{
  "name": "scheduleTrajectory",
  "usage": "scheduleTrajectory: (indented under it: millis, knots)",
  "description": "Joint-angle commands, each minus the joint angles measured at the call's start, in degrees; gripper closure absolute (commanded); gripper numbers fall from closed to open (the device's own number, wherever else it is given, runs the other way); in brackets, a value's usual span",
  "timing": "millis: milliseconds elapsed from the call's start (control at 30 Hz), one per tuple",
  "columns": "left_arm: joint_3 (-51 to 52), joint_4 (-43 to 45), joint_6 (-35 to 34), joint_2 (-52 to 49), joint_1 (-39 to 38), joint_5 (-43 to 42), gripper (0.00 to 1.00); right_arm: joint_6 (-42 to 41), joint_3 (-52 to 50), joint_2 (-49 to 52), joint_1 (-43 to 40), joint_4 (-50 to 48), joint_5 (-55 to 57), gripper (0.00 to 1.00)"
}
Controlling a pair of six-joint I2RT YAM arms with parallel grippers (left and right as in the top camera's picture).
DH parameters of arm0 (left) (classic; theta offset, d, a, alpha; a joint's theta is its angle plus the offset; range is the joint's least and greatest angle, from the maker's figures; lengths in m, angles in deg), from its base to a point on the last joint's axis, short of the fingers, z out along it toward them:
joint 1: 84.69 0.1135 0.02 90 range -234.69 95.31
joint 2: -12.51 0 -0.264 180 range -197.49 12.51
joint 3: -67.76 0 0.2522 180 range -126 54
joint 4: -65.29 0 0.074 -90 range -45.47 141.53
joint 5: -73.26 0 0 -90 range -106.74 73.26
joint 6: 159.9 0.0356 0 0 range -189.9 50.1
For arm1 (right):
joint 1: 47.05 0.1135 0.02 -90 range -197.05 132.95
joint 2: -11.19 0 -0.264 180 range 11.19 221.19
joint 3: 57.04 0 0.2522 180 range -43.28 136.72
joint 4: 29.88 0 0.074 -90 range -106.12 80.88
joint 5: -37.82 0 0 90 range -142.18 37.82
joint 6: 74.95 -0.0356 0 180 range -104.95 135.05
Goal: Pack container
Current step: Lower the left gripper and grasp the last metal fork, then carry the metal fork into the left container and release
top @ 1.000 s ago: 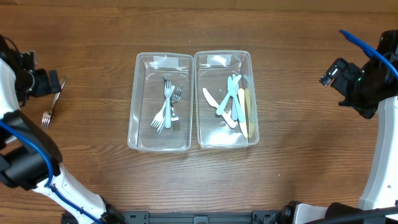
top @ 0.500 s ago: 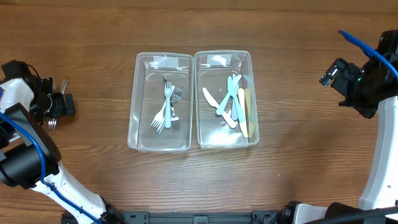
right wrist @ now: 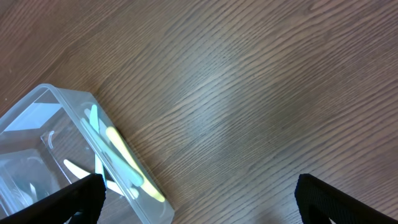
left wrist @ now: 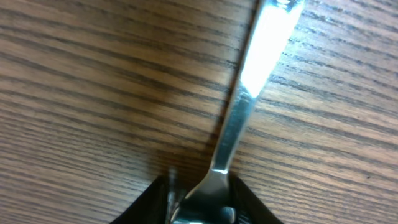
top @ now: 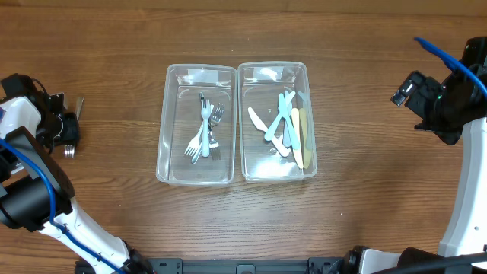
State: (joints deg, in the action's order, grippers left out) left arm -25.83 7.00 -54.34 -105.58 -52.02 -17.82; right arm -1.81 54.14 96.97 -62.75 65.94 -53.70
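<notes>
Closing its two dark fingers [left wrist: 152, 202] around a metal fork, the left claw [top: 67, 131] sits at the far left edge of the table [top: 122, 221], well apart from the two clear plastic containers in the middle. The table is dark brown wood with a strong grain. In the left wrist view the shiny handle runs from the fingers at the bottom of the frame up and to the right over the wood, with a soft shadow beside it — whether the fork touches the table or hangs just above it cannot be told. From overhead, one end of the fork shows on the far side of the claw and the other end on the near side. The left container [top: 176, 164] and the right container [top: 262, 166] stand side by side, long sides touching or nearly so. A small heap of light blue, white and metal forks [top: 204, 131] lies in the left one, near its middle. The right one holds plastic knives [top: 288, 125] in light blue, white and yellow, lying roughly lengthwise and overlapping. The right claw [right wrist: 200, 186] hovers over the table at the right side, well away from both containers, spread wide with nothing in it — the right wrist view catches a corner of the right container with a yellow knife [right wrist: 134, 171] lying against its wall
</notes>
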Motion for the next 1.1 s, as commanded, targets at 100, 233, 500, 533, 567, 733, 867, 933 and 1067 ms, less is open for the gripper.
scheduleTrajectory:
  millis: [100,233,500,533,567,733,867,933,1067]
  knots:
    - [2.12,-0.48,0.31,-1.64,0.48,-0.07,0.84,0.17,0.07,-0.11,0.26,-0.33,-0.09,0.00]
    - [2.12,-0.44,0.31,-1.64,0.42,-0.94,0.89,0.17,0.07,-0.11,0.26,-0.33,-0.09,0.00]
    - [1.40,-1.66,-2.14,0.46,0.15,-4.70,0.96,0.35,0.07,-0.09,0.26,-0.59,-0.09,0.00]
    - [0.81,-2.43,-2.86,1.75,-0.15,-4.92,0.96,0.39,0.07,-0.11,0.26,-0.79,-0.09,0.00]
    - [-0.28,-3.78,-4.11,4.39,-0.92,-4.87,0.96,0.39,0.07,-0.11,0.26,-0.96,-0.09,0.00]
    - [-3.67,-8.46,-7.02,19.54,-8.00,-4.26,0.96,0.39,0.07,-0.11,0.26,-2.29,-0.09,0.00]
    - [-4.24,-11.85,-10.12,33.03,-21.00,-0.39,0.96,0.37,0.07,0.17,0.26,-2.97,-0.13,0.00]
    - [-4.22,-13.38,-12.35,35.71,-27.19,0.24,0.96,0.39,0.07,0.52,0.26,-3.04,-0.13,0.00]
    - [-2.91,-13.90,-18.47,35.41,-39.95,0.20,0.96,0.39,0.07,2.38,0.31,-2.89,-0.13,0.00]
